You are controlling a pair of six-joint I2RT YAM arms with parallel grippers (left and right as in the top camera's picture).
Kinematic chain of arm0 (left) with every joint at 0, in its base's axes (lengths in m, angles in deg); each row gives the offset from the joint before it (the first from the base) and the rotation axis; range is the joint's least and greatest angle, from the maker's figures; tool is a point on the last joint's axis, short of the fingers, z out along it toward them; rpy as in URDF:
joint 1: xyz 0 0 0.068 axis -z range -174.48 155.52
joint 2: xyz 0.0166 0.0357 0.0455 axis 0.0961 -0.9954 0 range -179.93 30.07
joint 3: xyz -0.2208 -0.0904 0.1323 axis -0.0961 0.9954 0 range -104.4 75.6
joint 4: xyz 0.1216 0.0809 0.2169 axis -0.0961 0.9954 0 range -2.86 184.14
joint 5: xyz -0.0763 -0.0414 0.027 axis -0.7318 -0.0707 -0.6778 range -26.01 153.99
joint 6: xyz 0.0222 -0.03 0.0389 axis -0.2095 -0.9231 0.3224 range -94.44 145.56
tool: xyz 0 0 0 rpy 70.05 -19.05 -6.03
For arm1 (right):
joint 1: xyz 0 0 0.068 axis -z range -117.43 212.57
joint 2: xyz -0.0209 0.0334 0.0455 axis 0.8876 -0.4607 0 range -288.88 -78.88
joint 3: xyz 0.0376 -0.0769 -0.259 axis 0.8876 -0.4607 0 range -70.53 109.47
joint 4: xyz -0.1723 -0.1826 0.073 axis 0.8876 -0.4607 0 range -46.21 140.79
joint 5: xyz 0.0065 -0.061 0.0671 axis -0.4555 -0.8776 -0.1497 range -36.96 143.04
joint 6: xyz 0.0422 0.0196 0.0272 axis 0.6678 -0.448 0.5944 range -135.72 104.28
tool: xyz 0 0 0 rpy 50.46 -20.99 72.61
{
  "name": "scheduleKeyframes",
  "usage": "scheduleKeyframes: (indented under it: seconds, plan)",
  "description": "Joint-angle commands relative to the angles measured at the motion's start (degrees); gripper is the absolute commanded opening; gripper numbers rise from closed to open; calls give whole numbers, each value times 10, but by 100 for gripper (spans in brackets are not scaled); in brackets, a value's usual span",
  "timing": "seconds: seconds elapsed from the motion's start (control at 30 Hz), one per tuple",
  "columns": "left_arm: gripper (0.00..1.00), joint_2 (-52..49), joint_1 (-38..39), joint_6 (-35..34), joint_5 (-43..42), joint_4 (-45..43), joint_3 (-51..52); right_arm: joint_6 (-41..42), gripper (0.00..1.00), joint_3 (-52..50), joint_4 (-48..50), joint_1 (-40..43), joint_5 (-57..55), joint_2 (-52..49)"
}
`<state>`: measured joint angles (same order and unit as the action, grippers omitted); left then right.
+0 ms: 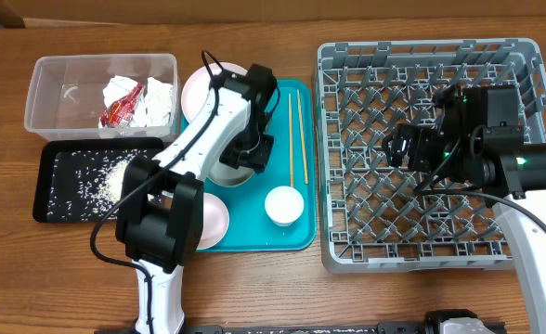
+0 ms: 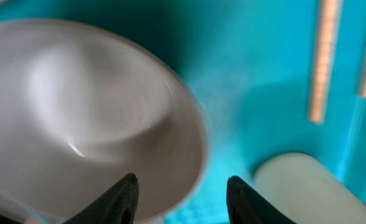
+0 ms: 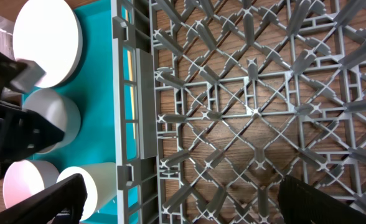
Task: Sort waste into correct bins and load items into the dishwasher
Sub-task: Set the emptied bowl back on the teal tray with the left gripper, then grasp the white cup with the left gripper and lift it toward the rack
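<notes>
Left wrist view showed the left gripper [image 2: 182, 190] partly open, its jaws passing above a white bowl [image 2: 96, 106] on the teal tray [image 2: 245, 74], likely on the way to the white cup. Overhead, wrapper [image 1: 120, 111] and paper [image 1: 157, 97] lay in the clear tub [image 1: 45, 93] and rice [image 1: 115, 176] in the black tray [image 1: 45, 209], so waste looked sorted. The right gripper [image 1: 405, 147] hung wide and empty over the grey dish rack [image 1: 327, 158], probably waiting for dishes.
</notes>
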<state>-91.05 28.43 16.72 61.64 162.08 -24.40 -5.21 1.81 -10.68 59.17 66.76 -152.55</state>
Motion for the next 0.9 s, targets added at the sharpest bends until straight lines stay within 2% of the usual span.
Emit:
scheduleKeyframes:
  seconds: [0.0, 0.1, 0.23, 0.37, 0.53, 0.63, 0.8, 0.87]
  plan:
    - [49, 1, 4, 40, -44, 47, -93, 0, 100, 11, 3, 2, 1, 1]
    - [48, 1, 4, 83, -95, 103, -141, 0, 100, 11, 3, 2, 1, 1]
    - [42, 1, 9, 121, -140, 151, -151, 0, 100, 11, 3, 2, 1, 1]
    - [38, 1, 22, 121, -142, 162, -123, 0, 100, 11, 3, 2, 1, 1]
    - [38, 1, 51, 121, -141, 134, -79, 0, 100, 11, 3, 2, 1, 1]
    - [39, 1, 66, 116, -126, 118, -61, 0, 100, 11, 2, 2, 1, 1]
    - [41, 1, 75, 61, -33, 82, -25, 0, 100, 11, 3, 2, 1, 1]
    - [41, 0, 75, 58, -21, 66, -10, 0, 100, 11, 3, 2, 1, 1]
